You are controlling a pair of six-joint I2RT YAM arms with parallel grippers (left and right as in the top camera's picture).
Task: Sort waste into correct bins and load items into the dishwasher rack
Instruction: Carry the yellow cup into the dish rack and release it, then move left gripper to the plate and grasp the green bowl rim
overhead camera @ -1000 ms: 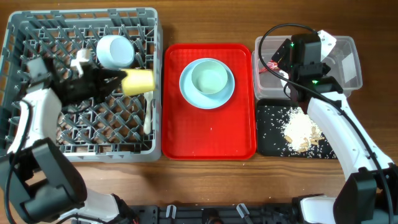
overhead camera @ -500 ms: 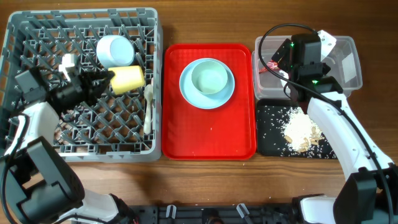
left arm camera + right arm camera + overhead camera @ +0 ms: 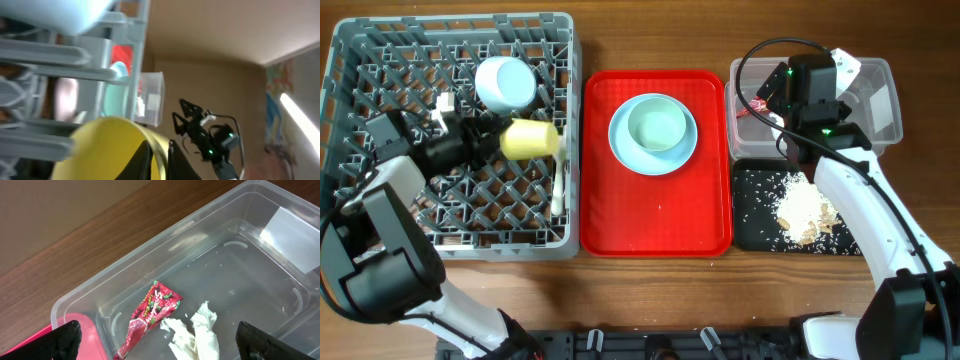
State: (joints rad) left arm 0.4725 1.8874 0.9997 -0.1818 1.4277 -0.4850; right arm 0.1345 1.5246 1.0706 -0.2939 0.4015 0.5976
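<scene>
Left claw (image 3: 492,142) pinches yellow cup (image 3: 532,139) in rack (image 3: 450,20) — right claw (image 3: 160,338) spread.

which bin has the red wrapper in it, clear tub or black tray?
The clear tub: the red wrapper lies on its floor beside the crumpled tissue. The black tray holds only rice scraps.

My left wrist view is blurred, and the yellow cup (image 3: 100,150) runs off its bottom edge. Overhead, my right arm (image 3: 850,190) hides part of the clear tub (image 3: 870,125).
</scene>
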